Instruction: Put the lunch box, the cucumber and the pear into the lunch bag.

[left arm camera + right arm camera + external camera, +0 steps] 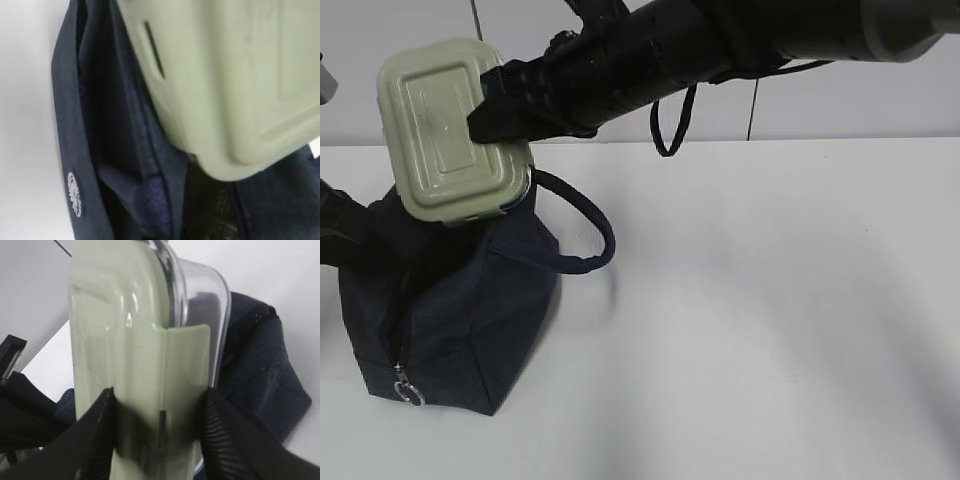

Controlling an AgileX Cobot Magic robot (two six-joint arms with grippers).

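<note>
The lunch box, clear glass with a sage-green lid, is held on edge above the open top of the navy lunch bag at the left. My right gripper reaches across from the upper right and is shut on it. In the right wrist view both fingers clamp the lunch box, with the bag below. The left wrist view shows the lid close over the bag's fabric. My left gripper is at the bag's left edge, its jaws hidden. The cucumber and pear are out of view.
The bag's loop handle sticks out to the right and its ring zipper pull hangs low at the front. A black cable loop dangles from the right arm. The white table stretches to the right.
</note>
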